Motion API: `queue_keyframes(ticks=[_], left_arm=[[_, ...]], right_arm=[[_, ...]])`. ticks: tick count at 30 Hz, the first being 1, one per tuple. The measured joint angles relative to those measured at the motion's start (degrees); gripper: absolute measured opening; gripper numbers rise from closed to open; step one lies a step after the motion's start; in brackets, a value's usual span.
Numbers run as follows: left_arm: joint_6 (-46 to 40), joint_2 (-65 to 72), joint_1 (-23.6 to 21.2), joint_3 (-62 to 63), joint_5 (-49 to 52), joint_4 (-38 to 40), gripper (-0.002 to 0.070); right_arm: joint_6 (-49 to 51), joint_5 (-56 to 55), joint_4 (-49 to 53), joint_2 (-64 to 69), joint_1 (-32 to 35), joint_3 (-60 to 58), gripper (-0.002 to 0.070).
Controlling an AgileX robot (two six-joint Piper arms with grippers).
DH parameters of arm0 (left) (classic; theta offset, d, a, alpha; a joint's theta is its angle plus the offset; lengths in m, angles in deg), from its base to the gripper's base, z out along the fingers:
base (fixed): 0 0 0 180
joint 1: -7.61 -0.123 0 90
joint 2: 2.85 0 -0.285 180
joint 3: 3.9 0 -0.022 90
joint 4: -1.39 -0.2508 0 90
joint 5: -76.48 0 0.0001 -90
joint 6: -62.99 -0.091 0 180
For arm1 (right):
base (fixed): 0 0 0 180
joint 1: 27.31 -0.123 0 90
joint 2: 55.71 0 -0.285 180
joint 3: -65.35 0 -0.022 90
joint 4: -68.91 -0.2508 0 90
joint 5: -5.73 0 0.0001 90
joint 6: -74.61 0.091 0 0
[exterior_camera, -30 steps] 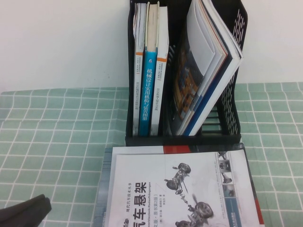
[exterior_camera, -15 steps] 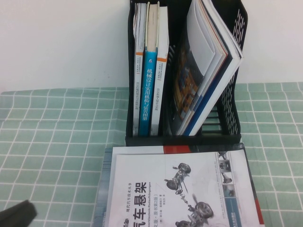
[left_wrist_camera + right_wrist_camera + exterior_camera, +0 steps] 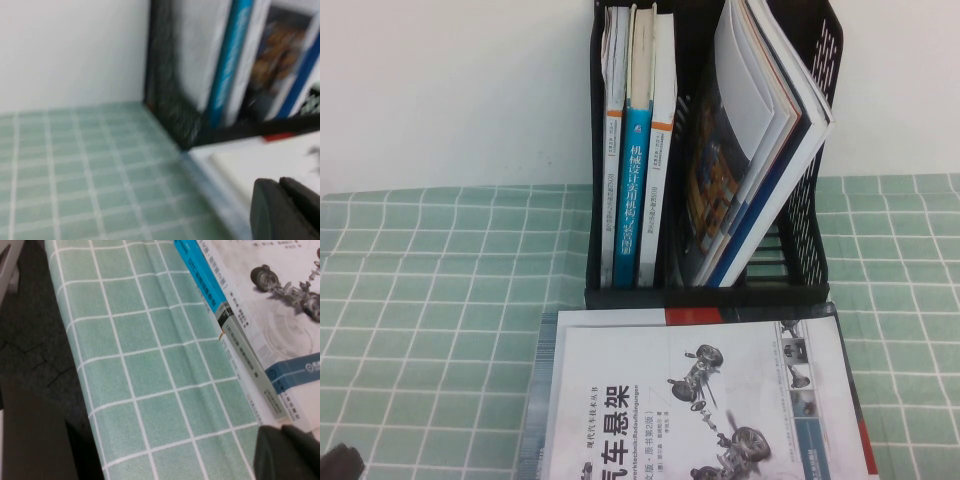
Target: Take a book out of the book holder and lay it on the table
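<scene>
The black mesh book holder [image 3: 812, 225] stands at the back of the table. It holds upright books, one with a blue spine [image 3: 636, 190], and several leaning books [image 3: 760, 140]. A white book with a car-suspension picture [image 3: 700, 390] lies flat on a stack just in front of the holder. My left gripper [image 3: 338, 466] shows only as a dark tip at the front left corner. In the left wrist view it [image 3: 280, 184] is shut and empty beside the white book [image 3: 260, 160]. My right gripper [image 3: 282, 432] is shut and empty, by the stack's spines [image 3: 240, 335].
The green checked tablecloth [image 3: 440, 290] covers the table to the left and right of the holder. A white wall stands behind. In the right wrist view the table's edge [image 3: 75, 365] drops to dark floor.
My left arm has drawn back towards the front left corner of the high view and is nearly out of it. The books and holder have not moved.
</scene>
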Motion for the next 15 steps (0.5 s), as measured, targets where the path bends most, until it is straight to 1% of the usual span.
queue_keyframes(ticks=[3, 5, 8, 15], left_arm=[[0.0, -0.14, -3.61, -4.06, 0.24, 0.0, -0.0003], [0.0, -0.65, -4.97, -6.85, 0.49, 0.0, -0.0003], [-0.11, -0.91, -6.24, -8.76, 1.71, 0.0, -0.0003], [-0.22, -1.13, -8.06, -8.76, 2.1, -0.47, -0.0003]], right_arm=[[0.0, 0.0, 0.0, 0.0, 0.0, 0.0, 0.0001], [0.0, 0.0, 0.0, 0.0, 0.0, 0.0, 0.0001], [0.0, -0.12, 0.0, 0.0, 0.0, 0.0, 0.0001], [0.0, -0.12, 0.0, 0.0, 0.0, 0.0, 0.0001]])
